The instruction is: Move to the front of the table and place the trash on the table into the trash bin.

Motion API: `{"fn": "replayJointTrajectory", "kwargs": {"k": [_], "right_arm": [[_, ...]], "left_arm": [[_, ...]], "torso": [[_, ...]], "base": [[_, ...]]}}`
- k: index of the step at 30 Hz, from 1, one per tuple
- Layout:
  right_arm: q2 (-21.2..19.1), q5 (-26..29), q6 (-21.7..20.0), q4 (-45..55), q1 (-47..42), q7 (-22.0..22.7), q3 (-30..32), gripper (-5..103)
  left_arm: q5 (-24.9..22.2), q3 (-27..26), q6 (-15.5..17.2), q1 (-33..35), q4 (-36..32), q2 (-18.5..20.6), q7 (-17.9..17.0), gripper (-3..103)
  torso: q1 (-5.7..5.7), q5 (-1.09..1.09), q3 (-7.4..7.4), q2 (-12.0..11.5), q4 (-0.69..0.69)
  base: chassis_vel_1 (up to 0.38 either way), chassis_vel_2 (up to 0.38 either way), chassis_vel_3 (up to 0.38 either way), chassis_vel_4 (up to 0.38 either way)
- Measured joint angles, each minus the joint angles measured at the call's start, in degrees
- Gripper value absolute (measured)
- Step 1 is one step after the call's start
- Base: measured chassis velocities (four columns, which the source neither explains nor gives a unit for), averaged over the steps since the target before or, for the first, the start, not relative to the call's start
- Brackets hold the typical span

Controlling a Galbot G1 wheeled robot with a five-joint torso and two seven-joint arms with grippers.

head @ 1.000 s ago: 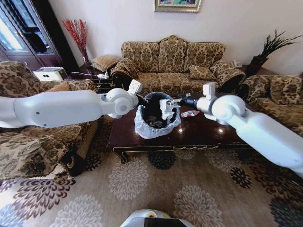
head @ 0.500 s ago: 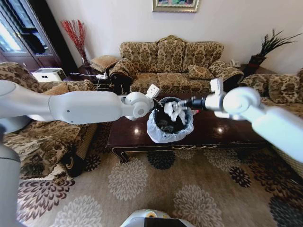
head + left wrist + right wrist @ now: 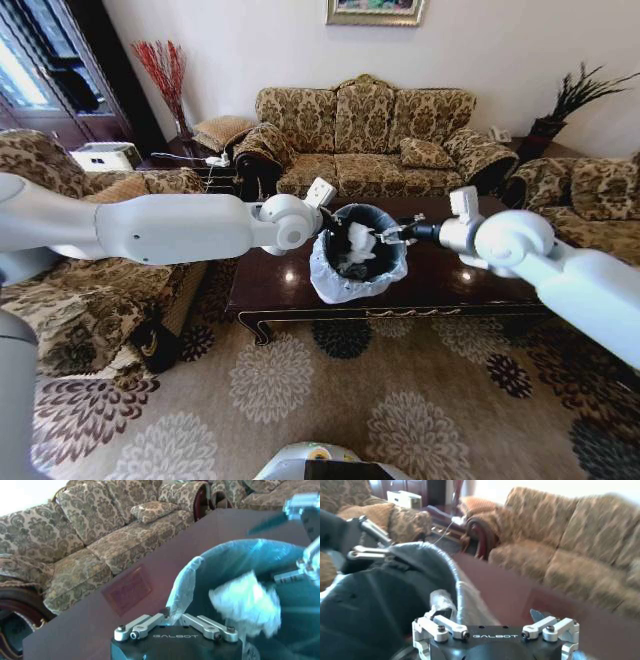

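Observation:
The trash bin, dark with a whitish bag over its rim, is over the middle of the dark glossy table. My left gripper is shut on the bag's edge at the bin's rim. A crumpled white paper scrap is inside the bin's mouth, blurred in the left wrist view. My right gripper hovers at the bin's right rim, its fingers spread open with nothing between them. I cannot tell whether the bin rests on the table.
A patterned sofa stands behind the table, an armchair on the left and another sofa on the right. Flowered carpet lies in front of the table.
The white paper has dropped lower into the bin. The right arm has drawn back slightly to the right. The left gripper still holds the bin.

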Motion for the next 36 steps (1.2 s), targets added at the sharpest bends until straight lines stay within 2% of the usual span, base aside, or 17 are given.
{"fn": "replayJointTrajectory", "kwargs": {"k": [2, 3, 5, 7, 8, 9, 10, 11, 12, 14, 16, 24, 27, 29, 33, 35, 36], "right_arm": [[-0.67, 4.33, -0.09, 1.15, -0.27, 0.03, 1.46, 100], [-0.76, 8.01, -2.38, 1.83, -0.27, 0.02, 2.59, 100], [-0.89, 10.11, -2.55, 2.00, -0.37, 0.04, 2.87, 100], [-0.84, 18.65, -4.64, 3.00, -0.95, 0.05, 5.10, 100], [-0.84, 18.65, -4.64, 3.00, -0.95, 0.05, 5.10, 100], [-0.66, 23.12, -4.79, 3.47, -1.13, 0.07, 6.14, 100], [-0.19, 27.73, -4.31, 3.56, -1.43, 0.20, 7.17, 100], [-0.19, 27.73, -4.31, 3.56, -1.43, 0.20, 7.17, 100], [1.11, 35.26, -3.35, 3.71, -1.95, 0.16, 8.47, 100], [2.76, 42.13, -1.92, 3.90, -2.72, 0.07, 9.58, 100], [3.50, 44.09, -0.19, 3.58, -3.21, 0.08, 9.98, 100], [1.23, 37.61, -1.50, 3.20, -3.61, 0.07, 8.42, 100], [0.42, 32.75, -0.84, 2.93, -4.26, 0.01, 8.08, 100], [-0.11, 26.54, 0.05, 3.06, -5.22, -0.26, 8.32, 100], [-0.03, 22.50, 0.68, 3.38, -5.95, -0.43, 8.86, 100], [1.30, 15.80, 2.81, 4.43, -7.03, -0.46, 9.72, 100], [1.30, 15.80, 2.81, 4.43, -7.03, -0.46, 9.72, 100]], "left_arm": [[0.00, -0.05, -0.03, 0.19, -0.32, -0.04, -0.06, 0], [0.00, -0.04, -0.04, 0.25, -0.31, 0.04, -0.05, 0], [0.05, -0.08, -0.10, 0.37, -0.17, 0.09, -0.14, 0], [0.05, -0.46, -0.11, 0.66, -0.15, 0.16, -0.24, 0], [0.05, -0.46, -0.11, 0.66, -0.15, 0.16, -0.24, 0], [0.05, -0.47, -0.12, 0.78, -0.13, 0.06, -0.27, 0], [0.05, -0.48, -0.11, 0.94, -0.15, -0.14, -0.26, 0], [0.05, -0.48, -0.11, 0.94, -0.15, -0.14, -0.26, 0], [0.07, -0.47, -0.09, 1.19, -0.27, -0.32, -0.24, 0], [0.36, -0.60, -0.10, 1.39, -0.13, -0.40, -0.45, 0], [0.38, -0.80, -0.17, 1.73, -0.21, -0.23, -0.32, 0], [0.39, -1.37, -0.24, 2.47, -0.13, 0.27, -0.47, 0], [0.40, -1.59, -0.25, 2.99, -0.32, 0.18, -0.57, 0], [0.40, -1.70, -0.31, 3.30, -0.33, 0.02, -0.87, 0], [0.43, -1.78, -0.50, 3.34, -0.57, -0.31, -1.04, 0], [0.36, -1.52, -0.62, 3.27, -2.04, -2.02, -1.58, 0], [0.36, -1.52, -0.62, 3.27, -2.04, -2.02, -1.58, 0]], "torso": [[0.01, -0.01, 0.00, 0.00, -0.01], [0.00, -0.07, 0.00, 0.00, 0.00], [0.00, -0.02, 0.00, 0.00, -0.01], [0.00, 0.01, 0.00, 0.00, 0.00], [0.00, 0.01, 0.00, 0.00, 0.00], [0.00, -0.03, 0.00, 0.00, -0.02], [0.00, -0.04, 0.00, 0.00, -0.03], [0.00, -0.04, 0.00, 0.00, -0.03], [0.00, -0.03, 0.00, 0.00, -0.02], [0.00, 0.04, 0.00, 0.00, 0.05], [0.00, -0.07, 0.00, 0.00, 0.05], [0.00, 0.01, 0.00, 0.00, -0.01], [0.00, -0.02, 0.00, 0.00, -0.02], [0.00, -0.03, 0.00, 0.00, 0.00], [0.00, -0.01, 0.00, 0.00, -0.01], [0.00, -0.01, 0.00, 0.00, -0.01], [0.00, -0.01, 0.00, 0.00, -0.01]], "base": [[0.000, 0.000, 0.000, 0.000], [0.000, 0.000, 0.000, 0.000], [0.000, 0.000, 0.000, 0.000], [0.000, 0.000, 0.000, 0.000], [0.000, 0.000, 0.000, 0.000], [0.000, 0.000, 0.000, 0.000], [0.000, 0.000, 0.000, 0.000], [0.000, 0.000, 0.000, 0.000], [0.000, 0.000, 0.000, 0.000], [0.000, 0.000, 0.000, 0.000], [0.000, 0.000, 0.000, 0.000], [0.000, 0.000, 0.000, 0.000], [0.000, 0.000, 0.000, 0.000], [0.000, 0.000, 0.000, 0.000], [0.000, 0.000, 0.000, 0.000], [0.000, 0.000, 0.000, 0.000], [0.000, 0.000, 0.000, 0.000]]}}
